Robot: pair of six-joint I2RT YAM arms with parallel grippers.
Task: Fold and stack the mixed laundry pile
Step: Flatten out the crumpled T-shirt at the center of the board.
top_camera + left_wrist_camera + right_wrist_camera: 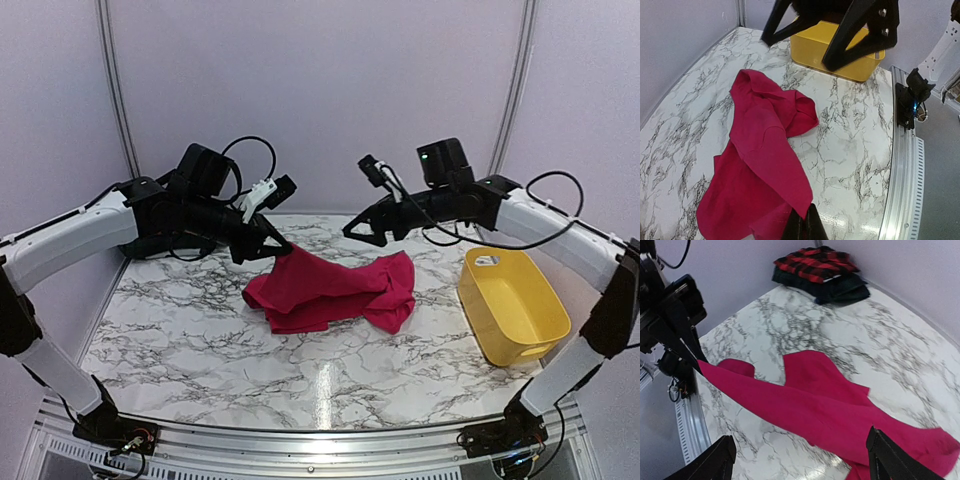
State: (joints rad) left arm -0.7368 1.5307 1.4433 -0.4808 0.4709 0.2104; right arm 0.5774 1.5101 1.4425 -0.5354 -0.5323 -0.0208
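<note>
The left gripper [802,224] is sitting right at the lens in its wrist view, jaws clenched on an edge of the magenta-pink garment [330,288] and holding that edge up off the marble table [200,340]. The rest is draping down and lying crumpled mid-table. Prob. it's lifting the edge to open the cloth out & find a straight side before folding. The right gripper [801,437] is hovering over the garment's other end w/ jaws spread wide, gripping nothing. The cloth is lying below and btwn its fingers, apart from them as far as the views show. Likely it's moving in to take over the raised edge from the left gripper. At the far left corner the red-and-black checked garment [812,262] is resting folded on the dark plaid one [842,290], so 2 of 3 are looking done. The yellow tub [478,305] is standing off to the right, not touching the cloth.
</note>
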